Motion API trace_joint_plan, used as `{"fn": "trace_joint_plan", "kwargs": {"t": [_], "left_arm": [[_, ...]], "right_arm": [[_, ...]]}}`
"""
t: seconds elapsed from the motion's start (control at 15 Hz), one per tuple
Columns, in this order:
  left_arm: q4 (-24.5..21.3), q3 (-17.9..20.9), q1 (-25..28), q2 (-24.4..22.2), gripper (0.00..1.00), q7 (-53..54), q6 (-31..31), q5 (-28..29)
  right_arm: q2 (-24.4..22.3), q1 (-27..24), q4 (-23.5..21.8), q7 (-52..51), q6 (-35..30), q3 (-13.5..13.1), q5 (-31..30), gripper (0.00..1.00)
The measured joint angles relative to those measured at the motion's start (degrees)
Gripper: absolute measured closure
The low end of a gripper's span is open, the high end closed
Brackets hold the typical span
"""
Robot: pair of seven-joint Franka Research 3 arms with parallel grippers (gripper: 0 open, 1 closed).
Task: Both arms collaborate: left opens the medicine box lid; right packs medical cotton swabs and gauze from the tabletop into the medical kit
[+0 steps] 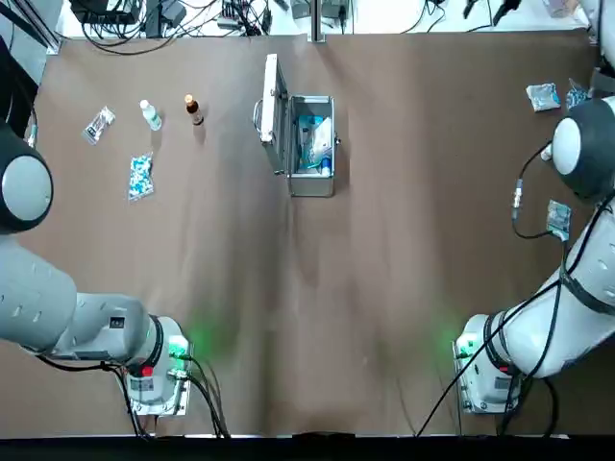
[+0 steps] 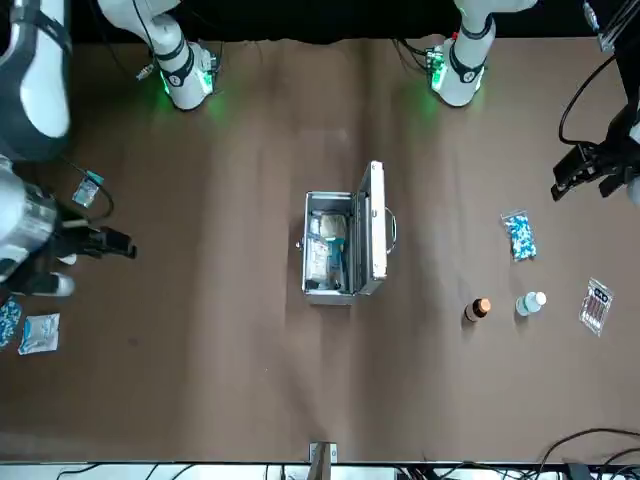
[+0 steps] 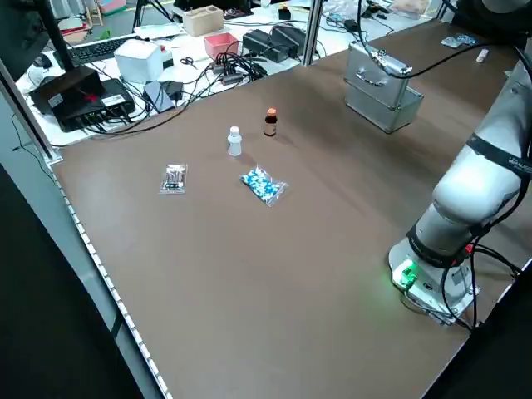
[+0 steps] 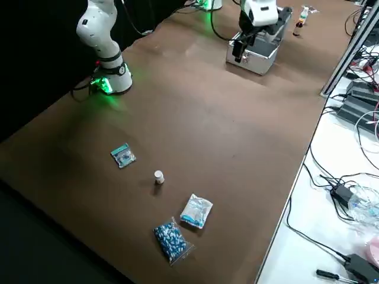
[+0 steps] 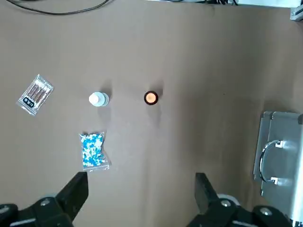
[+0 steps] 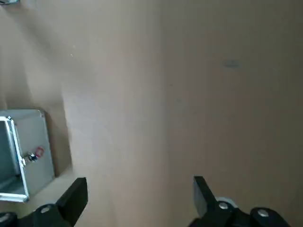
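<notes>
Brown bottle [image 1: 193,108] beside white bottle [image 1: 150,114].

**Where everything sits on the table**

In the top view the medical kit [image 1: 309,146] is up in the upper middle, lid standing along its left side, packets lying inside. Upper left holds a cluster: a small packet [image 1: 98,124], a bottle [image 1: 151,115] right of it, a second bottle [image 1: 194,109] further right, and a speckled packet [image 1: 140,177] just below them. Upper right edge has two packets [image 1: 544,96] side by side, one more [image 1: 558,218] lower down. All on the tabletop [image 1: 307,317].
</notes>
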Motion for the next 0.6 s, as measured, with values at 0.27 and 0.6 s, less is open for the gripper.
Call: {"fn": "trace_joint_plan", "kwargs": {"t": [0.27, 0.6], "left_arm": [[0.0, 0.0, 0.0, 0.0, 0.00, 0.0, 0.0, 0.0], [-0.1, 0.0, 0.0, 0.0, 0.00, 0.1, 0.0, 0.0]], "right_arm": [[-2.7, -0.1, 0.0, -1.8, -2.1, -1.6, -1.1, 0.01], [-4.4, -1.8, -0.1, -1.9, -2.3, -0.2, -4.4, 0.01]]}}
